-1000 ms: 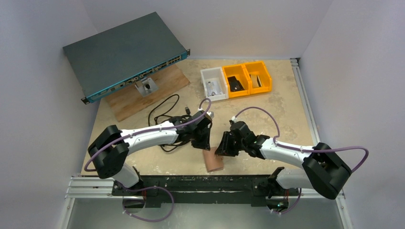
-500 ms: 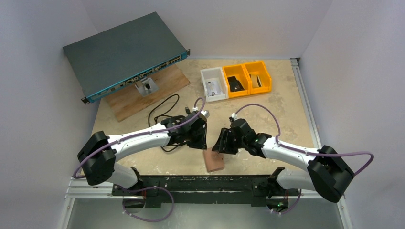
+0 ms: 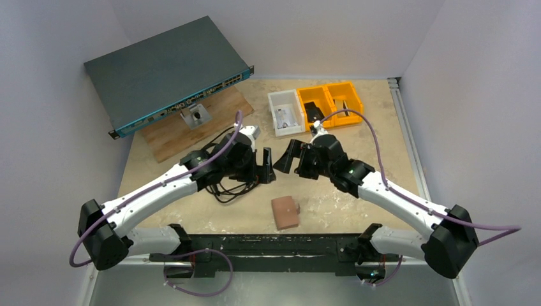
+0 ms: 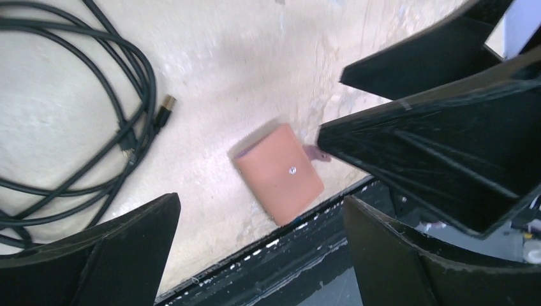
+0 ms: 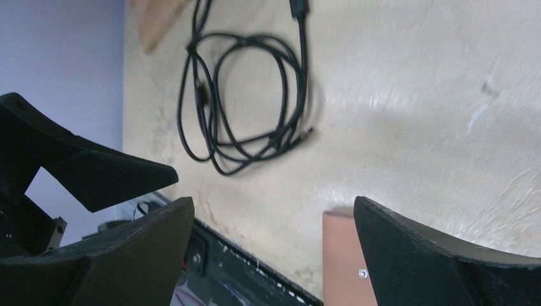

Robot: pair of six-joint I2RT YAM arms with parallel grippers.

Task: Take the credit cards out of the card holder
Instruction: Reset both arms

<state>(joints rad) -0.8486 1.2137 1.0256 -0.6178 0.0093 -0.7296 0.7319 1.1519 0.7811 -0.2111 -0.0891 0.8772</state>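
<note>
While both arms hang raised over mid-table in the top view, you have the card holder (image 3: 285, 212) lying shut and flat near the front rail, apart from either arm. Left gripper (image 3: 267, 167) and right gripper (image 3: 284, 159) face each other, jaws spread wide, nothing in them. No credit cards show anywhere, so they are presumably inside the holder. Risk here: the two grippers sit close together, and a descent by both onto one small wallet could knock them into each other. The black cable (image 3: 223, 167) coils under the left arm; a low sweep could snag it and drag it over the holder.

Left wrist view: your fingers (image 4: 89, 261) stand wide apart with the holder between them, well below, snap button (image 4: 291, 170) facing up. Its near edge lies just beside the black rail (image 4: 268, 255). Push on it from the far side and it could slide onto the rail or off the table. The right gripper's fingers fill the right of this view, so your sightline is partly blocked on approach.

Right wrist view: jaws wide, empty. Only one end of the holder shows at the bottom edge, cut off by the frame. The tab looks unfastened; if you tug a flap without pinning the body, the whole wallet will likely lift or skid instead of opening.
</note>
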